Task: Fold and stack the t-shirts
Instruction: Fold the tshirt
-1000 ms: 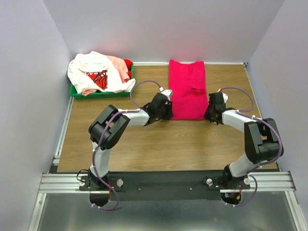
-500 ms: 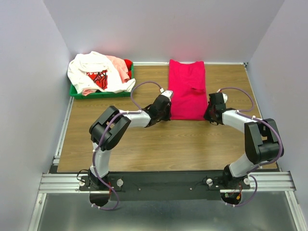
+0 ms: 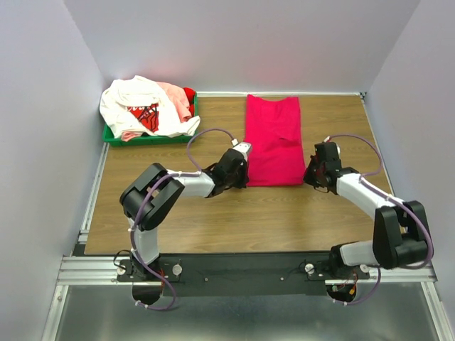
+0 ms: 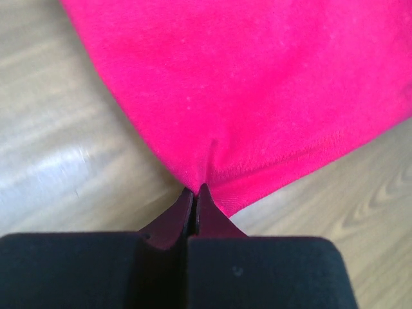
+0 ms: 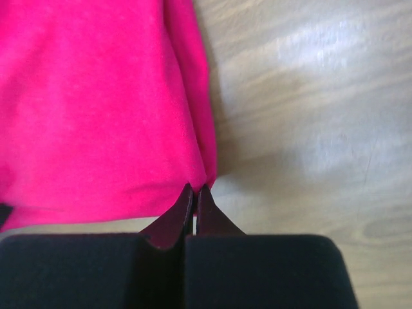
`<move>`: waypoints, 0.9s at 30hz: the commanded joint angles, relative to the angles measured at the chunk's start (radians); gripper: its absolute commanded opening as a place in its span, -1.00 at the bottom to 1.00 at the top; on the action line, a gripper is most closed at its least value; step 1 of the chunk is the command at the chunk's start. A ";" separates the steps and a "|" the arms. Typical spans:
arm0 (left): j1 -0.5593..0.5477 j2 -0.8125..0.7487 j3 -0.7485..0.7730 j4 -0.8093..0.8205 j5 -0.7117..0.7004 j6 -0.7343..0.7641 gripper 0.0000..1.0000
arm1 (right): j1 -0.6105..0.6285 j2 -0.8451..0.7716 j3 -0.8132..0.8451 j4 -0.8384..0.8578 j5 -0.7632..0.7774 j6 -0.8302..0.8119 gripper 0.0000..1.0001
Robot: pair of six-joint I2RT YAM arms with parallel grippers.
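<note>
My left claw (image 4: 195,195) is clamped shut on the near left corner of the magenta shirt (image 3: 273,142), the cloth puckering at my tips, and my right claw (image 5: 195,192) is pinched shut on its near right corner. The shirt lies flat and lengthwise on the table (image 3: 213,220) between my arms. The white shirt (image 3: 135,99), pink shirt (image 3: 174,94) and red shirt (image 3: 189,93) sit heaped in the tray (image 3: 114,137) at the back left, well apart from it

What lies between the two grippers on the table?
The near hem of the flat magenta-red cloth t-shirt, in the top view; left gripper and right gripper each pinch one corner.
</note>
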 commanded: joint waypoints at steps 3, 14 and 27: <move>-0.042 -0.053 -0.142 -0.124 0.088 0.031 -1.00 | 0.007 -0.161 -0.056 -0.153 -0.058 0.027 -0.99; -0.106 -0.261 -0.317 -0.116 0.082 -0.100 -0.50 | 0.107 -0.301 -0.168 -0.234 -0.082 0.113 -0.99; -0.189 -0.399 -0.368 -0.179 -0.026 -0.222 -0.14 | 0.159 -0.315 -0.173 -0.236 -0.061 0.131 -0.99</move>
